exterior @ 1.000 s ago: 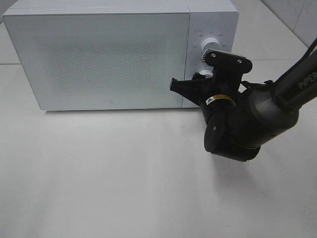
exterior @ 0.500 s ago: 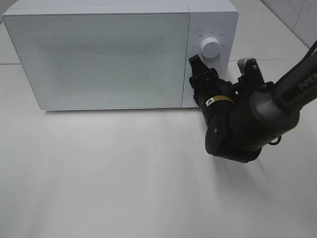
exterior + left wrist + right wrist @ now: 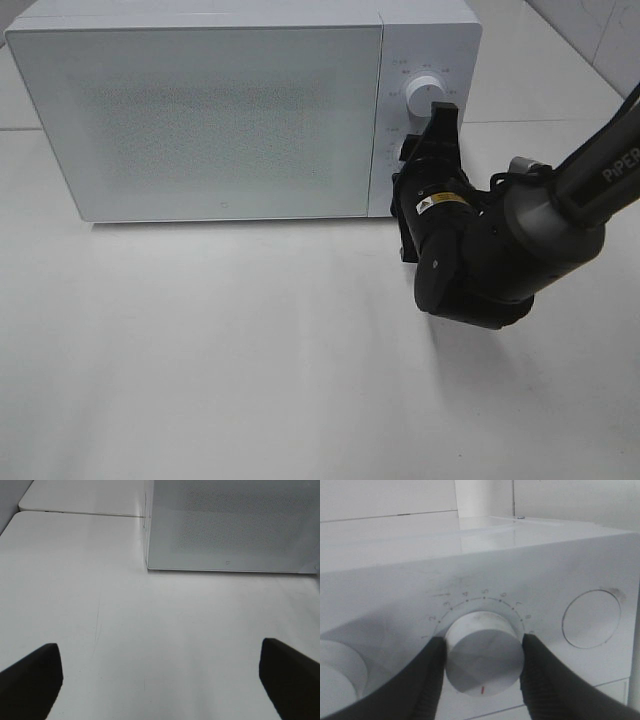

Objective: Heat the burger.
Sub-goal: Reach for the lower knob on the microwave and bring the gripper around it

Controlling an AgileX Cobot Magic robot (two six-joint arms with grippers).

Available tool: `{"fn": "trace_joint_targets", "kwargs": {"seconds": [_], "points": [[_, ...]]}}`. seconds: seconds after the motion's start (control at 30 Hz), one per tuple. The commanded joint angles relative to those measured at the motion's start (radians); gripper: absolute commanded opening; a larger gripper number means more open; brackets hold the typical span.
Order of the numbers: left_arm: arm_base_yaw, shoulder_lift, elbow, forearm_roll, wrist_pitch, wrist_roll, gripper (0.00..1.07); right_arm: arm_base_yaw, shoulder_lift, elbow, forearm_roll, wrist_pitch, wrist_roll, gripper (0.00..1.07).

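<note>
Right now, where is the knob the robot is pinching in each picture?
Right wrist: the lower knob sits mid-picture, pinched by the right gripper.
Exterior high: hidden behind that gripper, just below the upper knob.
Left wrist: not in it.
Shared landmark: the white microwave, which shows in all three views.

- The microwave (image 3: 240,110) stands at the back of the table (image 3: 250,360).
- Its door (image 3: 120,150) fills the left part; the control panel (image 3: 455,55) is on the right.
- The upper knob (image 3: 427,92) sits above the lower knob (image 3: 481,667).
- The right end effector (image 3: 482,641) is in front of the panel, one finger touching each side of the lower knob.
- The left end effector (image 3: 159,650) hangs over the table before the microwave, well apart from it.
</note>
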Motion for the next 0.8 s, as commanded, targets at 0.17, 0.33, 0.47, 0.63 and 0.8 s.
{"fn": "trace_joint_targets", "kwargs": {"seconds": [0.17,0.33,0.47,0.63,0.8], "points": [[0.000,-0.019,0.000,-0.009,-0.012,-0.006,1.01,-0.015,-0.012,-0.047,-0.140,-0.114,0.154,0.01],[0.000,-0.019,0.000,-0.009,-0.012,-0.006,1.01,-0.015,-0.012,-0.047,-0.140,-0.115,0.153,0.02],[0.000,-0.019,0.000,-0.009,-0.012,-0.006,1.01,-0.015,-0.012,-0.047,-0.139,-0.115,0.148,0.04],[0.000,-0.019,0.000,-0.009,-0.012,-0.006,1.01,-0.015,-0.012,-0.047,-0.130,-0.115,0.142,0.05],[0.000,-0.019,0.000,-0.009,-0.012,-0.006,1.01,-0.015,-0.012,-0.047,-0.104,-0.124,0.118,0.08]]}}
